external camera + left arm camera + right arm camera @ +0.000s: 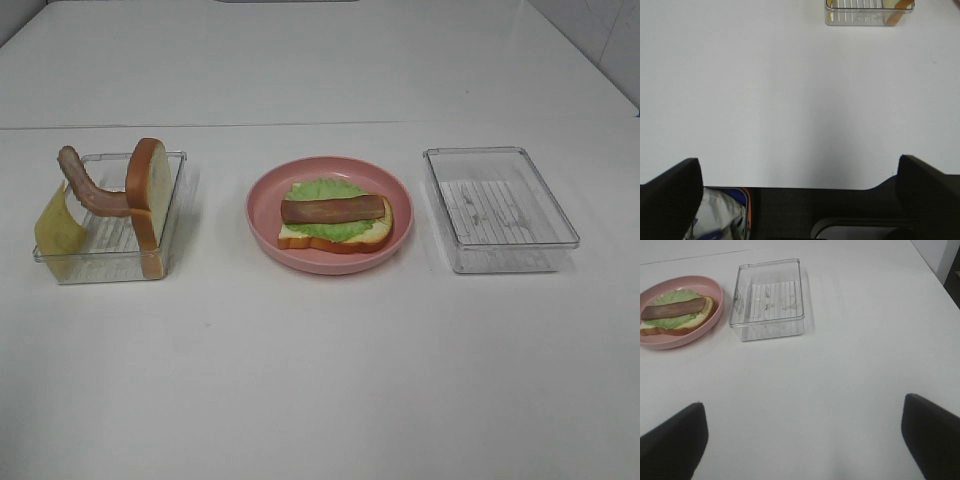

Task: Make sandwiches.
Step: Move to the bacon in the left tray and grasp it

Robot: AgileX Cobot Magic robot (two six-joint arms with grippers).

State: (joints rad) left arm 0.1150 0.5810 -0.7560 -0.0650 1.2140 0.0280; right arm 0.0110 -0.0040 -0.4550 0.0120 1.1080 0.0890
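Sandwich (335, 228) half built on the pink plate (262, 215) at the middle of the worktop (320, 400): bread slice (335, 243), lettuce (325, 188), bacon strip (333, 209). Waiting in the left tray (110, 270): cheese (58, 232), second bacon strip (85, 190), upright top slice (148, 190). Left hand (800, 185) and right hand (801, 435) both spread wide, empty, well short of everything. Probably cheese next: reach with the left hand, pinch its raised edge, lift clear of the tray wall, lay flat over the bacon strip.

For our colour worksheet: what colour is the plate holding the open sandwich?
The plate is pink, clearest in the exterior high view.
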